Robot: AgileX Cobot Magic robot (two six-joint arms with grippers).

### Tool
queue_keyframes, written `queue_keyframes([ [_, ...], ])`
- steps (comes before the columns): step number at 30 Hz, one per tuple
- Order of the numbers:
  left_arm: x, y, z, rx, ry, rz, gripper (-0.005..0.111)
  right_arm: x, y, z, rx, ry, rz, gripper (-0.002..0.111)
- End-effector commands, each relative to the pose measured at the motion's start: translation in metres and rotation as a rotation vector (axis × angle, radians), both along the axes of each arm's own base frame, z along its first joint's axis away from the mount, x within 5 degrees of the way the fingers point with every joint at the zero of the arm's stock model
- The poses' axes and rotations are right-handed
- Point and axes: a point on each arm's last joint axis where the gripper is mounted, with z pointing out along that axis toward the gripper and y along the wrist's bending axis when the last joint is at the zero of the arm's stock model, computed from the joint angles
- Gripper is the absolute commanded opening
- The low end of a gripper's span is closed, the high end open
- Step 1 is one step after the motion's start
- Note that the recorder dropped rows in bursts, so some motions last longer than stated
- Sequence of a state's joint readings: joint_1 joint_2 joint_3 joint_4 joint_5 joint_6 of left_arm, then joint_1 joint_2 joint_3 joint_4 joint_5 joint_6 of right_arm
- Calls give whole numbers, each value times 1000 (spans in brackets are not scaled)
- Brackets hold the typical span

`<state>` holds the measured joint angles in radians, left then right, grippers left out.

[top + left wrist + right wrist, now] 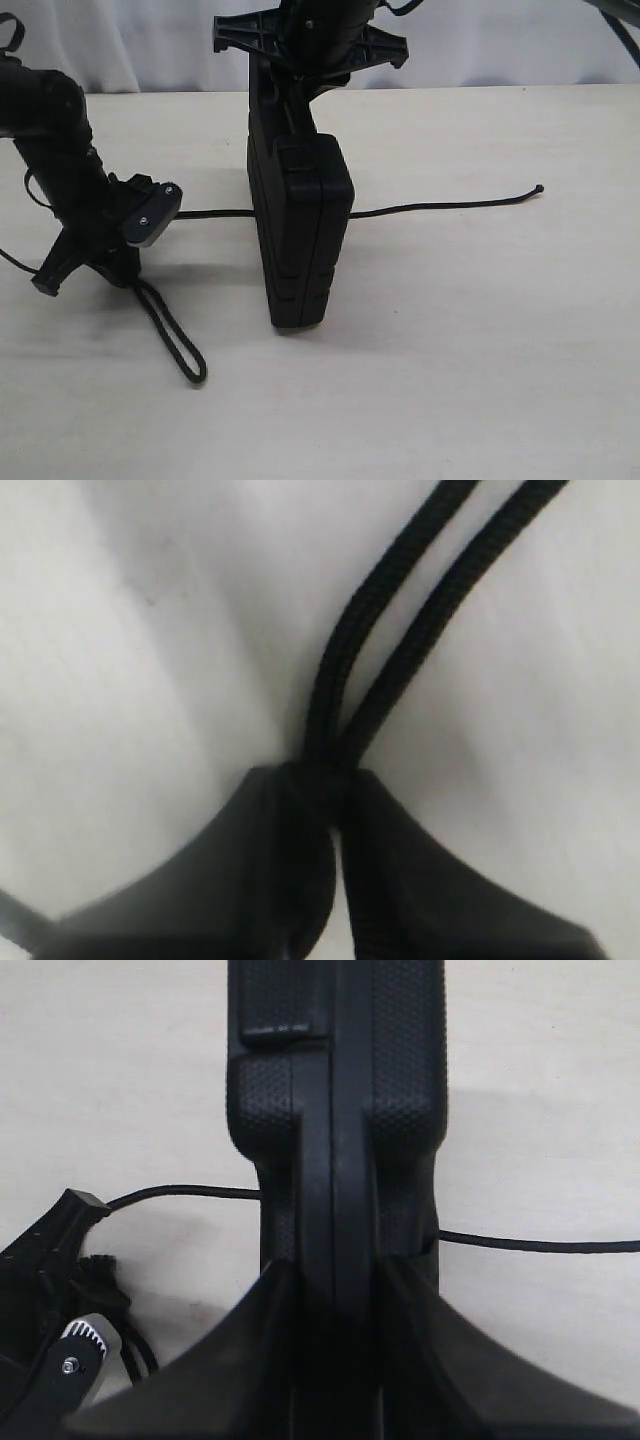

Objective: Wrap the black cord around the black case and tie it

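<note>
A flat, matte black plastic case [300, 235] stands on its narrow edge in the middle of a pale wooden worktop [480, 360]. The right arm's fingers [240, 1360] are clamped on either side of its upper end. A thin black braided cord [440, 207] lies straight across the worktop, vanishing at the case and reappearing on its other side; whether it runs under the case or behind it cannot be told. The left arm's fingers [270, 870] are pinched shut on two strands of the cord where its loop [180, 345] begins, and the loop trails slack on the worktop. The case looks rigid and light enough for a one-armed hold. Its pebbled shell should give good purchase, so the grip across its thickness seems sound. The cord appears limp and springless and will likely sag or slide off the case's rounded corners unless drawn taut. It is best taken close to the loop or near its free tip [540, 188].
</note>
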<state>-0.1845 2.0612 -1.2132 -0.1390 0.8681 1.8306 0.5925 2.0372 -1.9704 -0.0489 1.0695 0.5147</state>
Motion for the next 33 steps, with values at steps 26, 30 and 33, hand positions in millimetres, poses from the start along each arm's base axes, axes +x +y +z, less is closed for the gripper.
queue_keyframes([
  [26, 3, 31, 86, -247, -101, 785, 0, -1, 2, -7, -18, 40, 1, 4],
  [30, 8, 52, 92, -408, -43, 972, 0, -1, 2, -7, -18, 40, 1, 4],
  [33, 9, 75, 100, -574, 20, 1080, 0, -1, 2, -7, -18, 40, 1, 4],
])
